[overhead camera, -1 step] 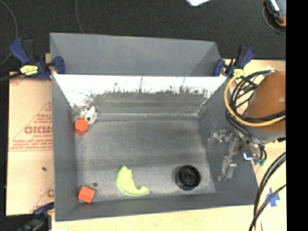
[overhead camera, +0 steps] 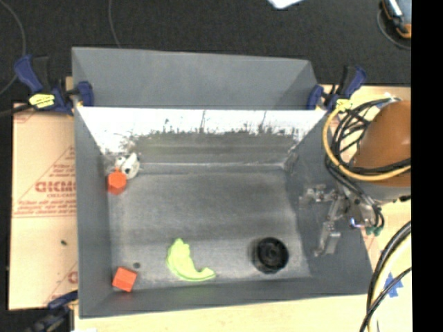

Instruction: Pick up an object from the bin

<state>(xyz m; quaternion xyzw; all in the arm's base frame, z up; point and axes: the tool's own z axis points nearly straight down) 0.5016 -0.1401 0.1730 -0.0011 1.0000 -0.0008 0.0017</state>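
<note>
My gripper (overhead camera: 325, 237) hangs over the bin's right wall, its thin metal fingers pointing down with nothing between them. Nearest to it, a black round ring-shaped thing (overhead camera: 270, 254) lies on the floor at the front right, a short way to the gripper's left. Further left along the front lies a light green curved piece (overhead camera: 185, 262). An orange cube (overhead camera: 124, 279) sits in the front left corner.
A small white thing with an orange cap (overhead camera: 120, 173) lies against the left wall near the back. The arm with its orange cover and black cables stands outside the bin's right rim.
</note>
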